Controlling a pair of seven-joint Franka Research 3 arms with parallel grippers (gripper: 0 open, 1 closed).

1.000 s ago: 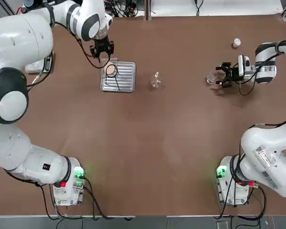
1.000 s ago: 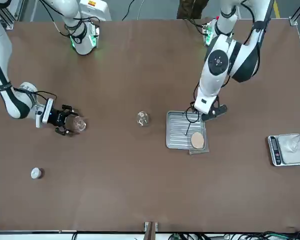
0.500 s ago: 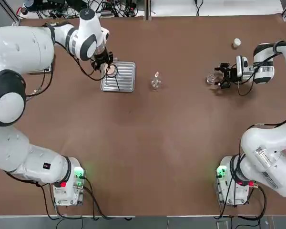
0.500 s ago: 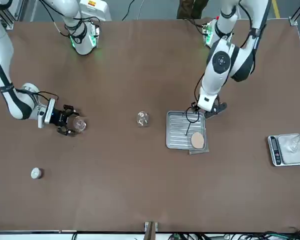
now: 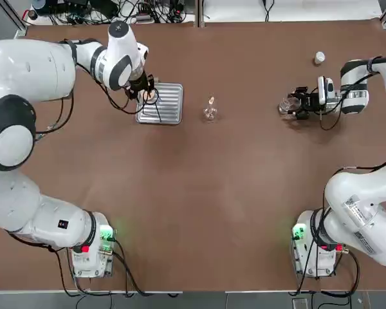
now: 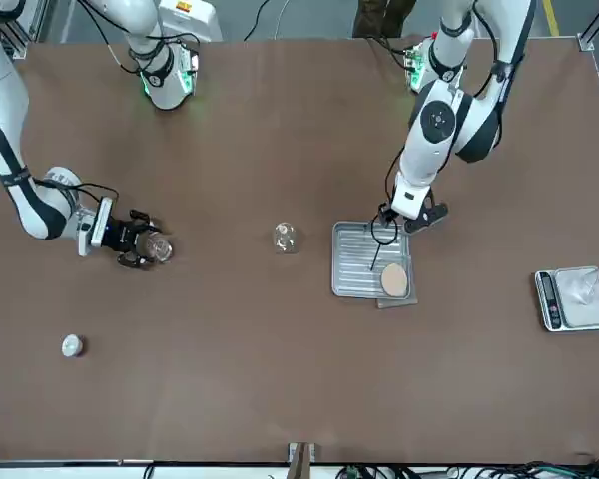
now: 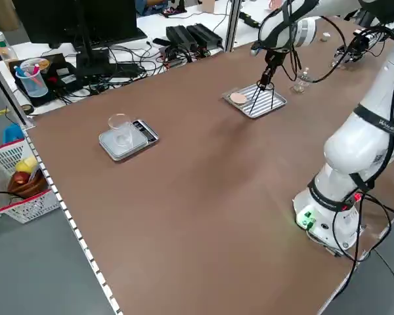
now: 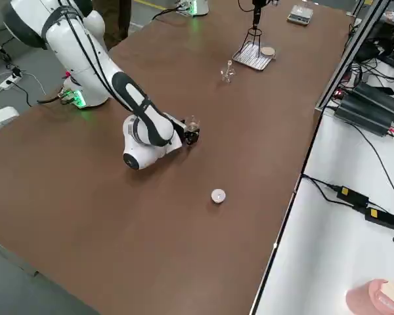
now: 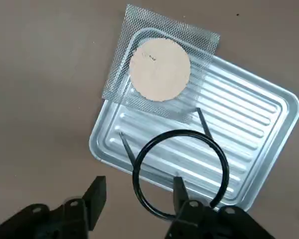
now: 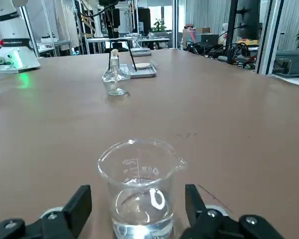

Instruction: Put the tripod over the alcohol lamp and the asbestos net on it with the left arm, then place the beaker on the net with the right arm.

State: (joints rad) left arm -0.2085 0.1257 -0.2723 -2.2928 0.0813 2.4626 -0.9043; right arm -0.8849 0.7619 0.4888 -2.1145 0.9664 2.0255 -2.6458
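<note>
We see the left gripper (image 9: 134, 201) parted over the tripod (image 9: 180, 172), one finger inside its ring, above the ribbed tray (image 9: 249, 124) (the asbestos net (image 9: 159, 69) overlaps the tray's corner). The right gripper (image 10: 134, 209) brackets the beaker (image 10: 139, 186) on the bench (image 5: 193, 193), fingers apart, well clear of the alcohol lamp (image 5: 210, 109).

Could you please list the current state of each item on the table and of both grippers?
Tripod: upright on the ribbed tray.
Asbestos net: flat, overhanging the tray's corner.
Alcohol lamp: upright, uncovered.
Beaker: upright, between the right gripper's fingers.
Left gripper: open, straddling the tripod's ring.
Right gripper: open around the beaker.
</note>
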